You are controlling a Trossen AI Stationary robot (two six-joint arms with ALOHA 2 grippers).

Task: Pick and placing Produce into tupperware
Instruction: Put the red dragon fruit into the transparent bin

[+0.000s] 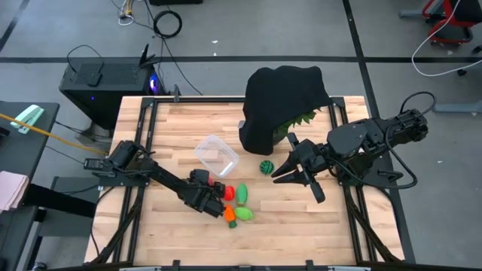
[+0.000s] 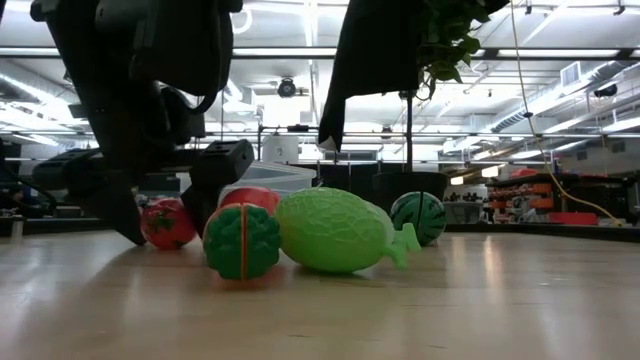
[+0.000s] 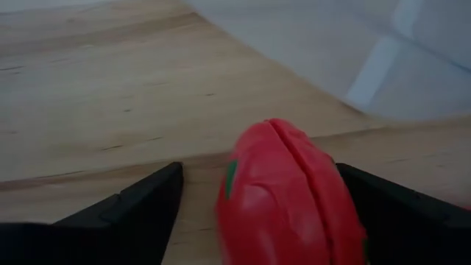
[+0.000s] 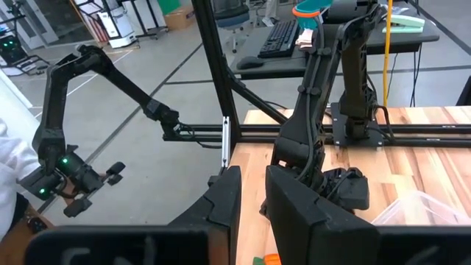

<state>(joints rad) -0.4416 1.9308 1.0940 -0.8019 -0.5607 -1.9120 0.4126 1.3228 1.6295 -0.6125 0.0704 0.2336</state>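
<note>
Left wrist view: left gripper [image 3: 257,213] down at the wooden table [image 1: 166,143], jaws wide, straddling a red toy fruit [image 3: 287,195]; fingers [image 3: 140,210] beside it, not clamped. High view: same red toy [image 1: 220,190] in a cluster with an orange piece [image 1: 230,215] and two light green pieces [image 1: 242,194], near the clear tupperware [image 1: 217,155]. Striped dark-green ball [image 1: 266,166] apart, beside the black cloth [image 1: 282,102]. Right gripper [image 1: 290,175] raised near that ball, fingers nearly together, holding nothing.
</note>
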